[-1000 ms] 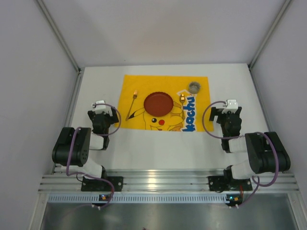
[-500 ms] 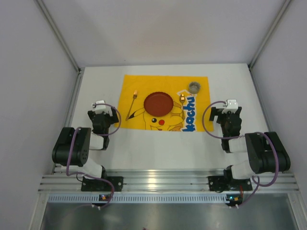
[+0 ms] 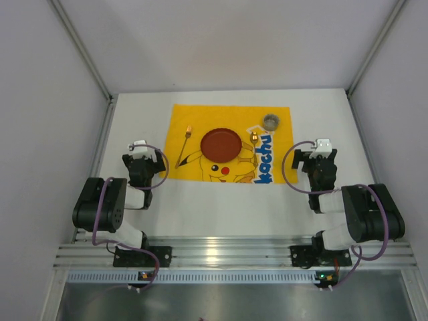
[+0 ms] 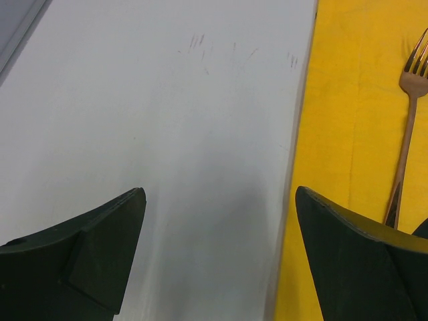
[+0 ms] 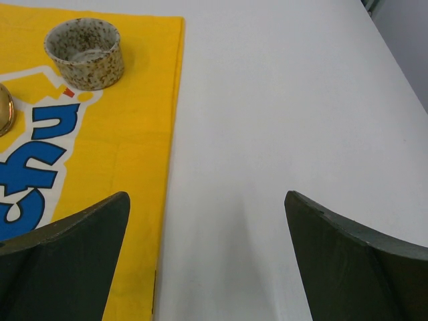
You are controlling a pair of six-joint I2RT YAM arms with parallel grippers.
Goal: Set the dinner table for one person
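**Robot lab cell, not a home**

You look into a test rig: plain grey panels wall in a white surface, with a left arm and a right arm bolted to a ribbed aluminium rail.

We catch only a sliver of the spoon at the view's edge — the fork hides its handle end behind a finger.

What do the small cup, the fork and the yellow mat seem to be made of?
The small cup looks like glazed stoneware: speckled beige-brown, thick rim. The fork seems polished metal with a copper tint and bright reflections. The yellow mat appears to be printed cloth, matte.
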